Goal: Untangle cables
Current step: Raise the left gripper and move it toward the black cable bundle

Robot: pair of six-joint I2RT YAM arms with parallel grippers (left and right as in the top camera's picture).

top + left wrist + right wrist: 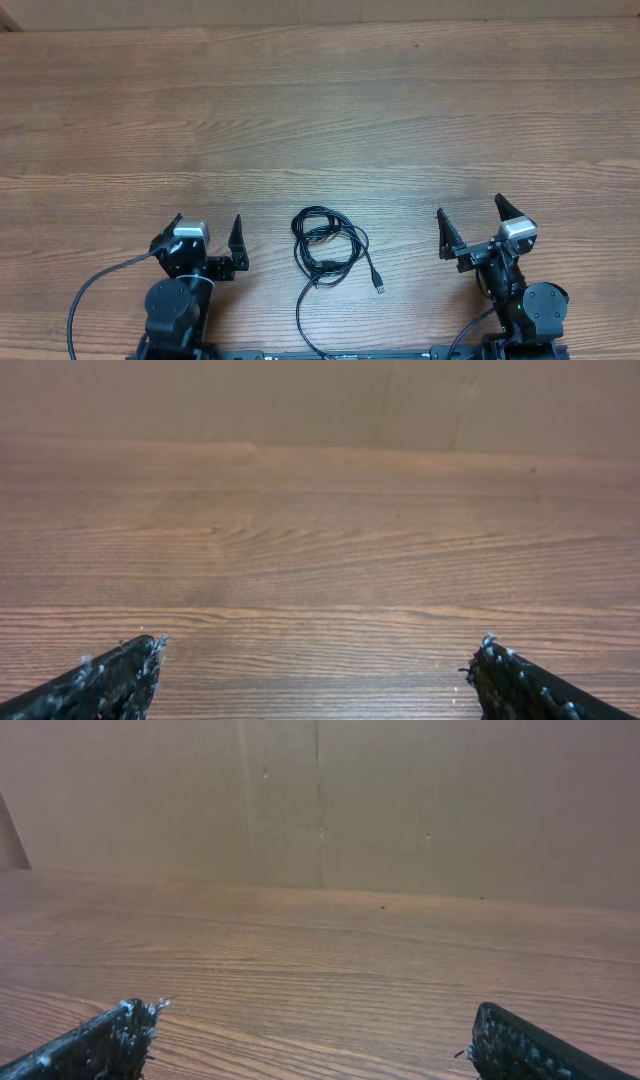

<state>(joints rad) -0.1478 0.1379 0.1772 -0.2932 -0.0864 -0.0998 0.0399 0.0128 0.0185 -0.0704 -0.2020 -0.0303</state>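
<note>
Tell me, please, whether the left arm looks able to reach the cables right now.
Probably yes. The cables lie coiled on the table just beside the open left gripper, with nothing between them, though it would have to turn toward them.

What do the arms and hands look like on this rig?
Left arm and right arm are black, with round joint housings and a silver-grey block at the wrist. The left hand and right hand each have two pointed black fingers, flecked whitish at the tips. A thick black wire trails from each arm.
</note>
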